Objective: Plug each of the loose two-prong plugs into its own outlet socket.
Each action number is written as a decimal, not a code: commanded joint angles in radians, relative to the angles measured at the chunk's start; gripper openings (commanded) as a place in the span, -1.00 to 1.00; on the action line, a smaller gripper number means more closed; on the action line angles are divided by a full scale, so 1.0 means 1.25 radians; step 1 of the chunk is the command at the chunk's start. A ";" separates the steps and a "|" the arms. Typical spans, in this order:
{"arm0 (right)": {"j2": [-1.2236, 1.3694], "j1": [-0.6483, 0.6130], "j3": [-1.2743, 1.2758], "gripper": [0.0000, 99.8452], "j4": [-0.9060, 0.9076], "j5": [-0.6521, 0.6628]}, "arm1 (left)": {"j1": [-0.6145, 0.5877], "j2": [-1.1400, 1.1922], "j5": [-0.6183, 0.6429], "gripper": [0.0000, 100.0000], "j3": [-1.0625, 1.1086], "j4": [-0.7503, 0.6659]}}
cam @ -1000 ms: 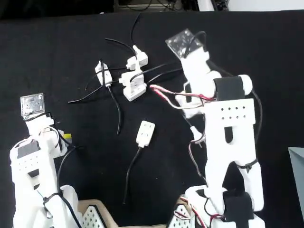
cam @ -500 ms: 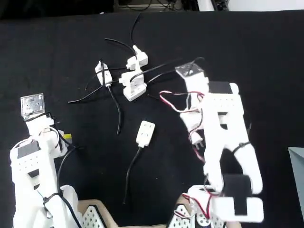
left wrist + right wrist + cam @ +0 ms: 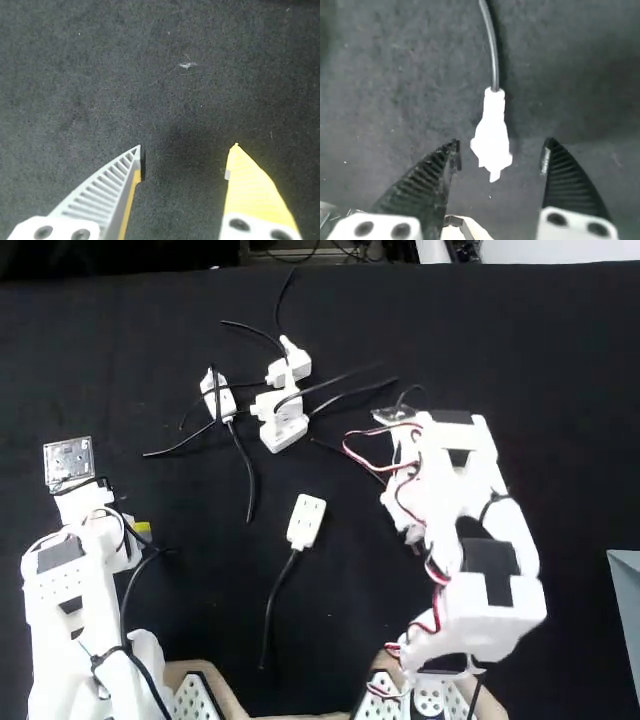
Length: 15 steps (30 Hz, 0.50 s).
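Note:
A small white two-prong plug (image 3: 491,140) on a black cord (image 3: 492,45) lies on the black cloth, its prongs pointing toward my right wrist. My right gripper (image 3: 500,145) is open just above it, one black finger on each side and neither touching. A white outlet socket (image 3: 306,518) with its own cord lies mid-table, left of the folded right arm (image 3: 460,500). More white sockets and plugs (image 3: 280,415) are bunched at the back. My left gripper (image 3: 187,147) hangs open over bare cloth at the front left, where the left arm (image 3: 70,570) stands.
Black cords (image 3: 240,470) trail across the cloth from the back cluster. The arm bases and a tan box edge (image 3: 195,685) sit along the front. A grey object (image 3: 625,585) shows at the right edge. Bare cloth (image 3: 560,360) stretches at the back right.
The right arm has drawn back from the far cluster toward the front, folding and lowering its wrist. The left arm has not moved.

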 commanded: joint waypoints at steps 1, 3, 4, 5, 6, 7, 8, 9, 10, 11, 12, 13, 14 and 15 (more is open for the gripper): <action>0.017 0.010 -0.051 -0.48 0.002 -0.005 | 0.010 -0.015 0.001 -0.45 -0.003 -0.015; 0.025 0.007 -0.057 -0.48 0.002 -0.005 | 0.010 -0.015 0.001 -0.45 -0.003 -0.015; 0.026 0.006 -0.058 -0.48 0.002 -0.005 | 0.010 -0.015 0.001 -0.45 -0.003 -0.015; 0.028 0.004 -0.058 -0.48 0.002 -0.005 | 0.010 -0.015 0.001 -0.45 -0.003 -0.015; 0.028 0.004 -0.057 -0.48 0.002 -0.005 | 0.010 -0.015 0.001 -0.45 -0.003 -0.015; 0.028 0.004 -0.057 -0.48 0.000 -0.005 | 0.010 -0.015 0.001 -0.45 -0.003 -0.015; 0.028 0.004 -0.057 -0.48 -0.002 -0.005 | 0.010 -0.015 0.001 -0.45 -0.003 -0.015; 0.028 0.004 -0.057 -0.48 -0.002 -0.005 | 0.010 -0.015 0.001 -0.45 -0.003 -0.015; 0.028 0.002 -0.057 -0.48 -0.002 -0.002 | 0.010 -0.015 0.001 -0.45 -0.003 -0.015; 0.029 0.002 -0.057 -0.48 -0.002 -0.002 | 0.010 -0.015 0.001 -0.45 -0.003 -0.015; 0.029 0.002 -0.056 -0.49 -0.004 -0.001 | 0.010 -0.015 0.001 -0.45 -0.003 -0.015; 0.029 0.001 -0.055 -0.52 -0.005 0.000 | 0.010 -0.015 0.001 -0.45 -0.003 -0.015; 0.029 -0.002 -0.055 -0.57 -0.009 0.000 | 0.010 -0.015 0.001 -0.45 -0.003 -0.015; 0.029 -0.009 -0.053 -0.62 -0.022 0.000 | 0.010 -0.015 0.001 -0.45 -0.003 -0.015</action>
